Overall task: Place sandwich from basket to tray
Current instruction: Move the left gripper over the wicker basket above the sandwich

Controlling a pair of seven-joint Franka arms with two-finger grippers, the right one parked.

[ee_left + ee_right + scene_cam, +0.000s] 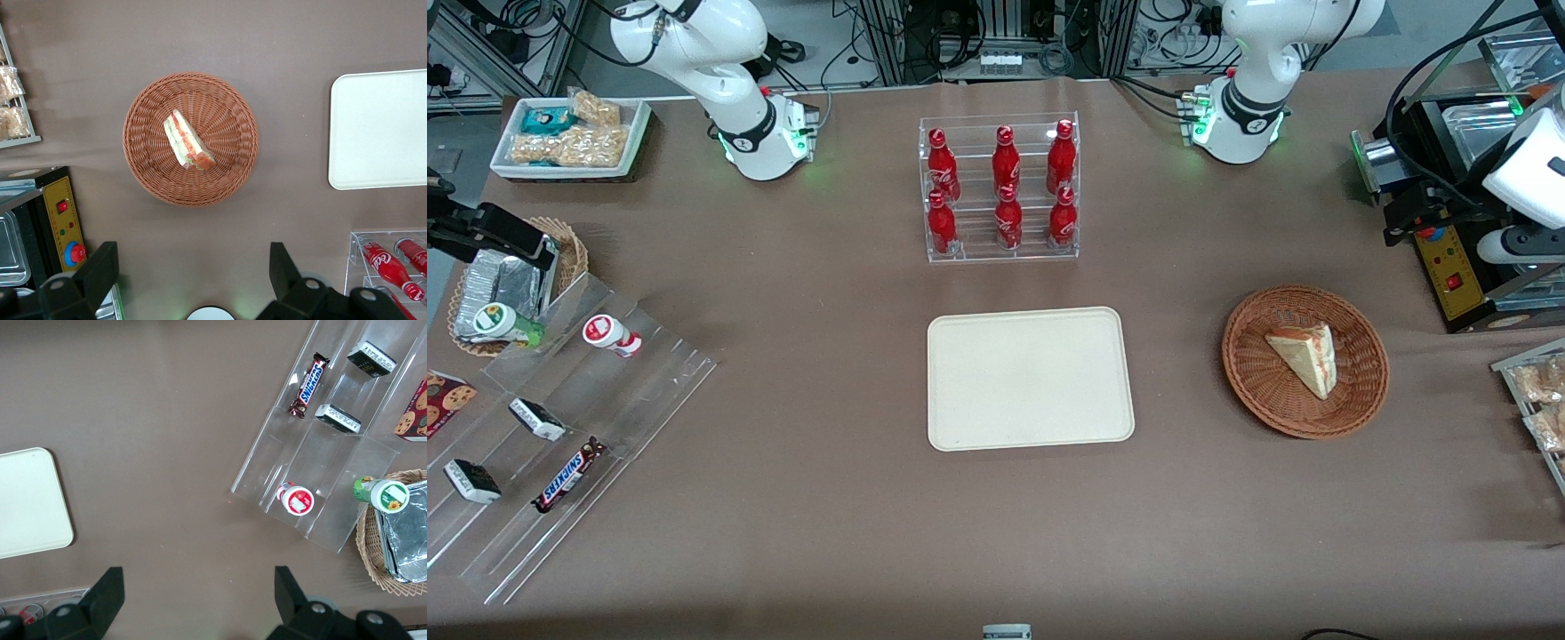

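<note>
The sandwich [1305, 356], a pale wedge with red, orange and green layers, lies in the round brown wicker basket [1249, 378] toward the working arm's end of the table. The cream tray [1032, 378] lies flat and bare at mid-table, beside the basket. My left gripper [1409, 213] hangs high above the table, farther from the front camera than the basket. The left wrist view looks down on the sandwich [189, 140], the basket [143, 113] and part of the tray [380, 127]. The gripper [193, 273] is open and empty there, well above and apart from the basket.
A clear rack of red bottles [1000, 187] stands farther back than the tray, also in the wrist view [390, 263]. A black machine with a yellow panel [1454, 271] and a rack of snack bars [1538, 391] flank the basket. A clear stepped stand [560, 427] sits toward the parked arm's end.
</note>
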